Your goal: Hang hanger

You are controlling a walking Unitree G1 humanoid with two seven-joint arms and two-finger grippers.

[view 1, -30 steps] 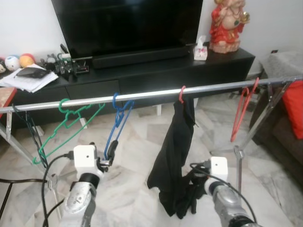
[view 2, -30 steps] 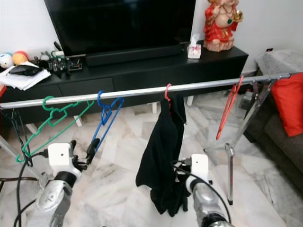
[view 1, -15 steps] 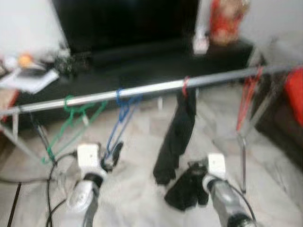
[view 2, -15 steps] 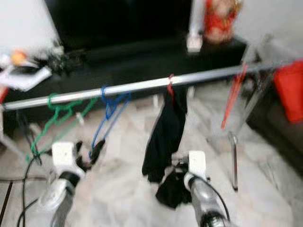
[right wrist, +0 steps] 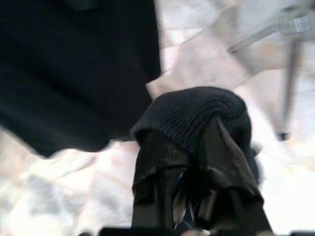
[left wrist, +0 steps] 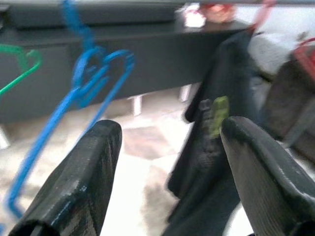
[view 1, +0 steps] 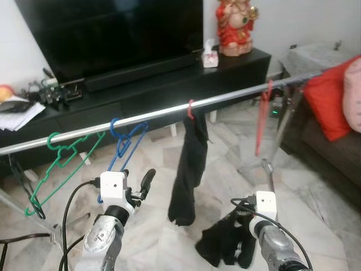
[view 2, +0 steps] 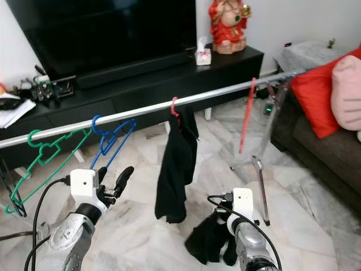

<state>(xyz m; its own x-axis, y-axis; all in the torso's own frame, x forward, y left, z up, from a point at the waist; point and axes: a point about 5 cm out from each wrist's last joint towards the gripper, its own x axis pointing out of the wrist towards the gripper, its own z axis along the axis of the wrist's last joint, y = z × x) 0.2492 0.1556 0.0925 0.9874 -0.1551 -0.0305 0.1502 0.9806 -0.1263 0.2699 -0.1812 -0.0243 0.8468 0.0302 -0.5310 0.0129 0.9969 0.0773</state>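
A silver rail (view 1: 152, 114) crosses the room at chest height. On it hang a green hanger (view 1: 62, 161), a blue hanger (view 1: 125, 144), a red hanger (view 1: 190, 107) carrying a black garment (view 1: 189, 164), and a bare red hanger (view 1: 262, 116). My left gripper (left wrist: 167, 147) is open, low and just right of the blue hanger (left wrist: 91, 81), with nothing between its fingers. Lower down on the right, my right gripper (right wrist: 189, 162) is shut on a dark knitted cloth (right wrist: 197, 113), which bunches near the floor as a black bundle (view 1: 223, 245) in front of the hanging garment.
A black TV cabinet (view 1: 169, 84) with a TV (view 1: 113, 34), a red statue (view 1: 234, 25) and a tissue box (view 1: 210, 56) stands behind the rail. A sofa with a red cushion (view 1: 327, 107) is at the right. The rail's stand leg (view 1: 269, 172) rises from the marble floor.
The camera has swung, shifting the whole scene left. The dark cloth in my right gripper now sits apart from the hanging garment. My left gripper is off the blue hanger's lower end.
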